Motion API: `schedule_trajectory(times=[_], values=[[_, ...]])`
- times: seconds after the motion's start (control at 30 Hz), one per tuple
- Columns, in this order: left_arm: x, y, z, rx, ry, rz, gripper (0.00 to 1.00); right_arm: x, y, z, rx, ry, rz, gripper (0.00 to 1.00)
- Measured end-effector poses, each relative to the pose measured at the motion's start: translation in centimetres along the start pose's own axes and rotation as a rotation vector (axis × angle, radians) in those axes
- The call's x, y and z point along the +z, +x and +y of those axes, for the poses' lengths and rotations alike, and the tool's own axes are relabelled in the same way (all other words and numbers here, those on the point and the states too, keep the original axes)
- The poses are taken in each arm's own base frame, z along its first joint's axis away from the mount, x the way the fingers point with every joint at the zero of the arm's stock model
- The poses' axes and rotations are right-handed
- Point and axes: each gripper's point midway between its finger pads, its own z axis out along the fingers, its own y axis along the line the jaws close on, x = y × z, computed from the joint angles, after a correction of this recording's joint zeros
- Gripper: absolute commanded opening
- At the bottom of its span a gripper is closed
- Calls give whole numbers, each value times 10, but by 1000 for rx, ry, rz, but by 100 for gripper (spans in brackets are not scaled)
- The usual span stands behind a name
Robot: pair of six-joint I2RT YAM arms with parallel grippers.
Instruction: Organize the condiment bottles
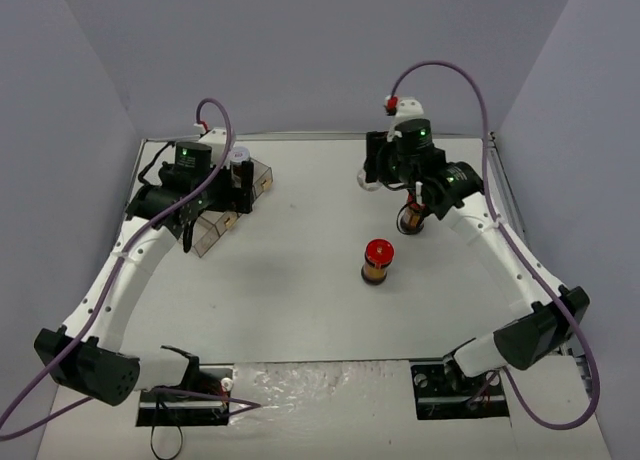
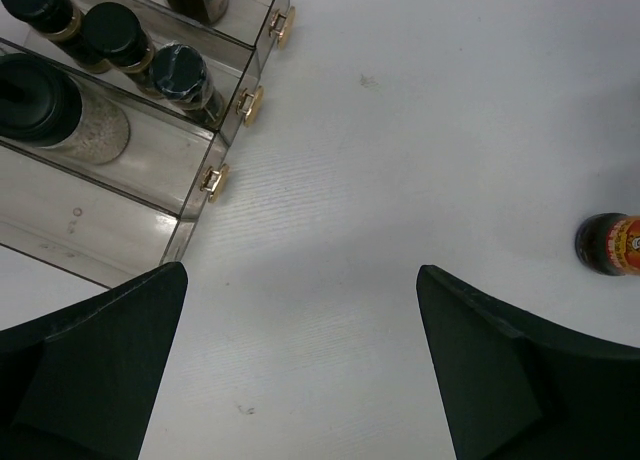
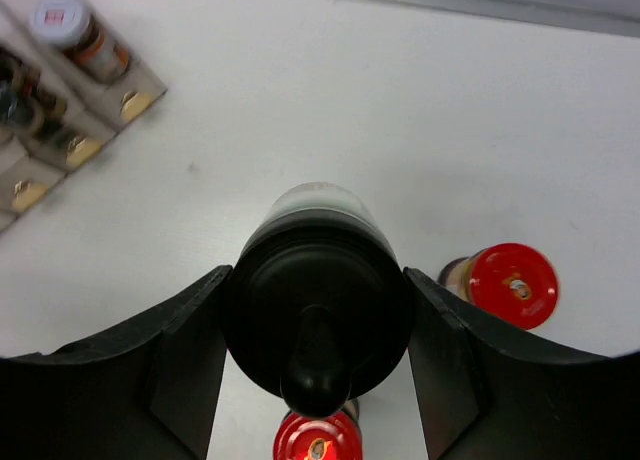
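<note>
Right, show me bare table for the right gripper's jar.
Bare table lies between the tray and the centre red-lidded jar, and on that jar's near side. Crowded around the right gripper, shut on the black-capped jar, near the second red-lidded jar.

A black-capped clear jar (image 3: 316,325) was clamped between the fingers of the right gripper (image 3: 315,280). A red-lidded jar (image 1: 376,260) with orange-brown contents stood upright mid-table (image 1: 300,310). A second red-lidded jar (image 1: 410,221) stood near it. Several black-capped jars (image 2: 115,35) and a white-lidded jar (image 1: 240,158) sat in the tray (image 2: 190,215).
</note>
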Motion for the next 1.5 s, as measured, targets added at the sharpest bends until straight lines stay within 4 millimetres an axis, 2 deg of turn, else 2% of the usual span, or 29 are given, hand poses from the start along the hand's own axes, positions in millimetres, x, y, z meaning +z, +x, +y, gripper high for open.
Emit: schedule_trajectory(times=[0.13,0.2,0.27,0.4,0.53,0.6,0.67,0.87,0.93,1.03,1.13,1.17,1.23,1.27,1.37,1.43,1.5], values=[[-16,5,9,9,-39,-27,97,24,7,70,-141,-165,57,0],[-24,9,15,12,-66,-37,97,37,22,100,-209,-231,99,0],[-31,14,23,6,-95,-49,97,48,41,129,-269,-293,145,0],[-48,24,43,-22,-161,-74,97,69,86,175,-352,-390,238,0],[-63,30,56,-42,-205,-104,97,83,133,203,-430,-450,319,0],[-66,33,56,-43,-200,-111,97,89,147,212,-454,-464,334,1],[-66,36,53,-41,-182,-113,97,94,160,218,-474,-476,344,6],[-49,60,40,-35,-100,-40,97,105,191,224,-514,-489,364,20],[-43,64,36,-35,-76,-18,97,108,198,224,-520,-490,365,28],[-35,65,32,-36,-49,-5,97,112,197,227,-512,-495,335,41],[-30,63,28,-37,-27,-5,97,112,197,227,-506,-501,316,76],[-29,62,27,-38,-21,-7,97,111,197,227,-505,-502,311,77],[-27,61,25,-37,-14,-7,97,107,200,224,-509,-497,314,96],[-26,61,24,-37,-10,-6,97,105,202,221,-512,-493,320,100],[-23,60,22,-36,0,-4,97,91,200,210,-512,-482,325,100],[-21,57,21,-43,6,-2,97,73,186,202,-506,-478,303,100],[-19,50,17,-52,15,-3,97,51,158,196,-476,-467,235,100]])
